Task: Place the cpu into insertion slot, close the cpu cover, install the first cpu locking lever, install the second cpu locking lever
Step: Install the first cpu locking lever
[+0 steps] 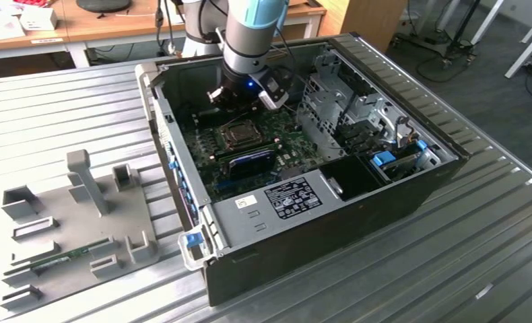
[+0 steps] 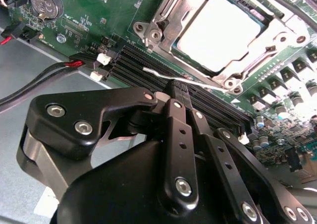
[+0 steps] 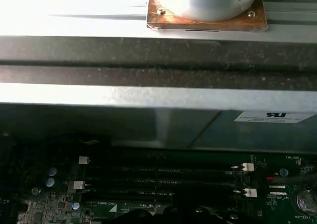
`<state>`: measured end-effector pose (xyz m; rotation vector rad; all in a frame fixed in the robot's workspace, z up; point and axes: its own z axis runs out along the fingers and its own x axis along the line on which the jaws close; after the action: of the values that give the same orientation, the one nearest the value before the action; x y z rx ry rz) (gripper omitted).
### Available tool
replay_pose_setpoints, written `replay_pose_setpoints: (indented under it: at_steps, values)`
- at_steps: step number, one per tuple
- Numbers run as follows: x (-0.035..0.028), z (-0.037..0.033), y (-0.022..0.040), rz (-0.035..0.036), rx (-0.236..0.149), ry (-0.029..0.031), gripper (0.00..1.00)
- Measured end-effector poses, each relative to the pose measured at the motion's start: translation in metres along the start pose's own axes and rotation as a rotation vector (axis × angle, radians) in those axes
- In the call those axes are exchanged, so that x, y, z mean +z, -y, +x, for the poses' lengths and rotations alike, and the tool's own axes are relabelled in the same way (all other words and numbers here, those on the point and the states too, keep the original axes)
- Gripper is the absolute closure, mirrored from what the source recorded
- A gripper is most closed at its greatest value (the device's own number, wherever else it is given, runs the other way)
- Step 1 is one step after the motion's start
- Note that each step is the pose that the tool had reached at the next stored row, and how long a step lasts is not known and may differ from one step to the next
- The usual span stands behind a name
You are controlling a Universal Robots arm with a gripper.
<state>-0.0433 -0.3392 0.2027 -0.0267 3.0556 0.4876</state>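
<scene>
Second wrist view: the flat dull-grey cpu [image 2: 218, 30] lies seated under the thin silvery cover [image 2: 166, 23] frame on the green board [image 2: 99, 11]. The black gripper [image 2: 181, 87] has its fingers pressed together, tips at a thin steel lever [image 2: 158, 74]. Exterior view puts the slot [image 1: 240, 134] mid-board inside an open metal case [image 1: 338, 235] on a ribbed table [image 1: 481, 235].

The cpu [image 2: 218, 33] is pale grey, the cpu cover [image 2: 167, 29] silvery, the circuit board [image 2: 116, 6] green.

Pincer [image 1: 244, 108] near the insertion slot [image 1: 240, 134]
</scene>
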Motion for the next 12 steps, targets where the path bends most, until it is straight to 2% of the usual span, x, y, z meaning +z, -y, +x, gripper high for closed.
replay_pose_setpoints:
  at_steps: [12]
  values:
    - [0.0001,-0.0002,0.0001,-0.0001,0.0,0.0001,0.9]
